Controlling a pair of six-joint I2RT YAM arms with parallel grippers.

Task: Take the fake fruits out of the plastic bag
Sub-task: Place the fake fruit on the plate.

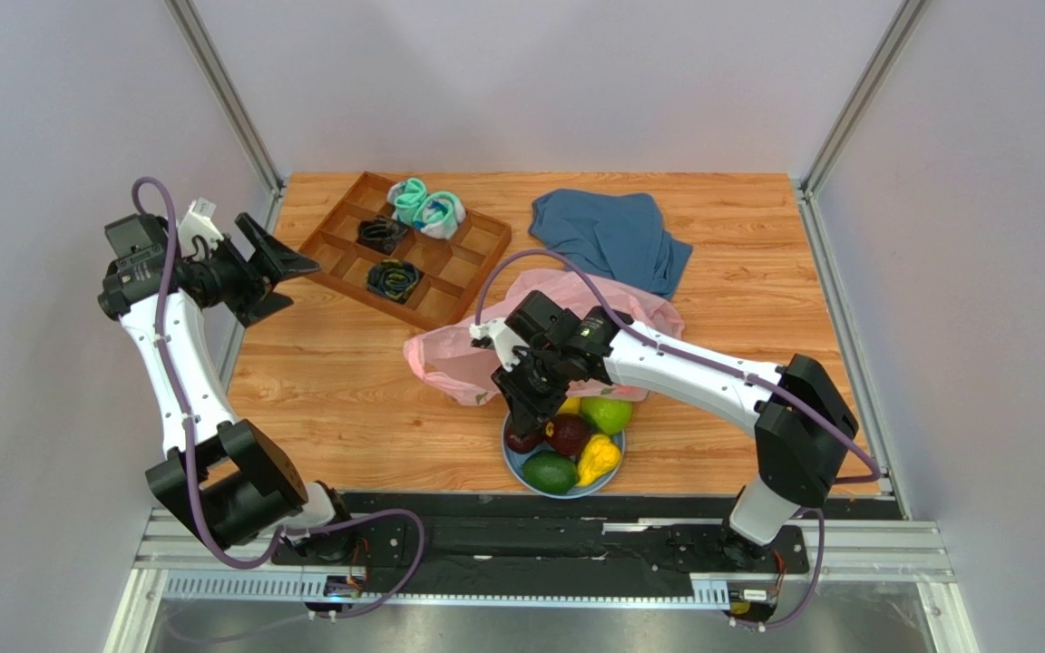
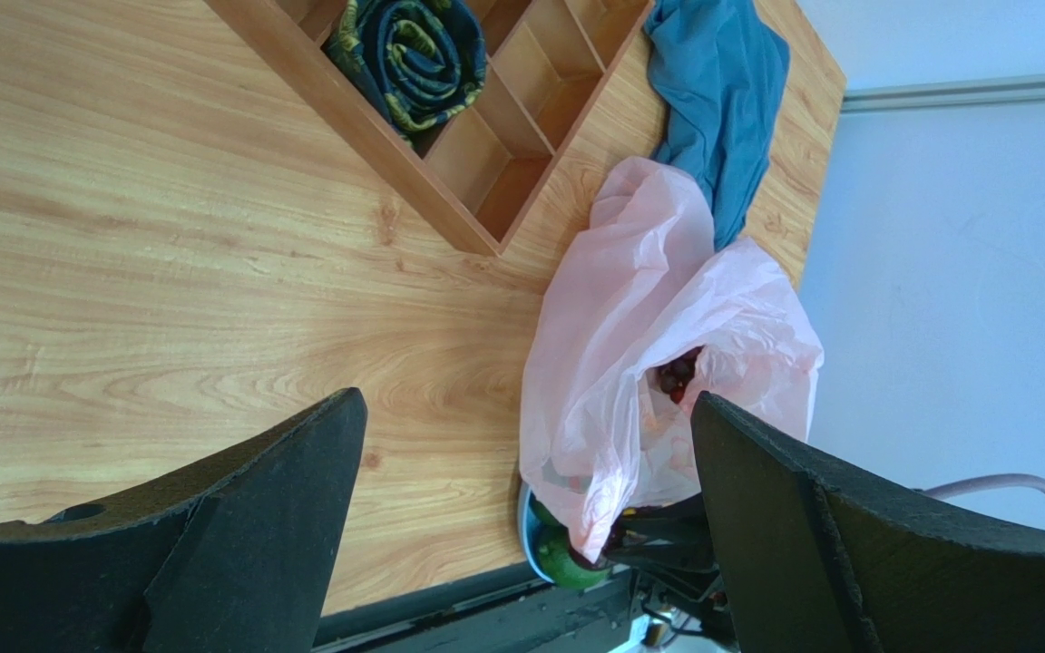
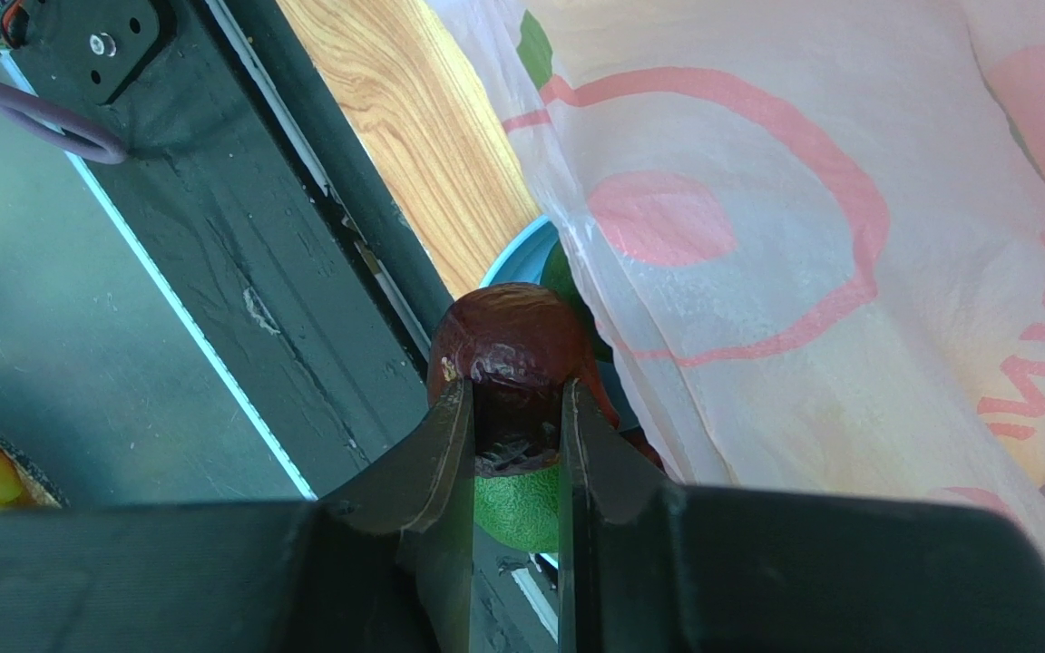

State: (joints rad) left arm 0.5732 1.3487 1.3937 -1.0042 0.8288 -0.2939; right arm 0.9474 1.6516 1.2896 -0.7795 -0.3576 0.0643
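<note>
Overhead, both wrists: plastic bag (image 1: 435, 357) shared

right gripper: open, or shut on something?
Shut on the dark red fruit. In the right wrist view, the right gripper has both fingers pressed against its sides, over the blue plate.

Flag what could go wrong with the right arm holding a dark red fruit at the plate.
1. The right fingers hold the dark red fruit only by their tips; it may slip.
2. The plate is crowded with other fruits, so a released one could roll off its rim.
3. The plastic bag lies against the plate and could snag the fingers.
</note>
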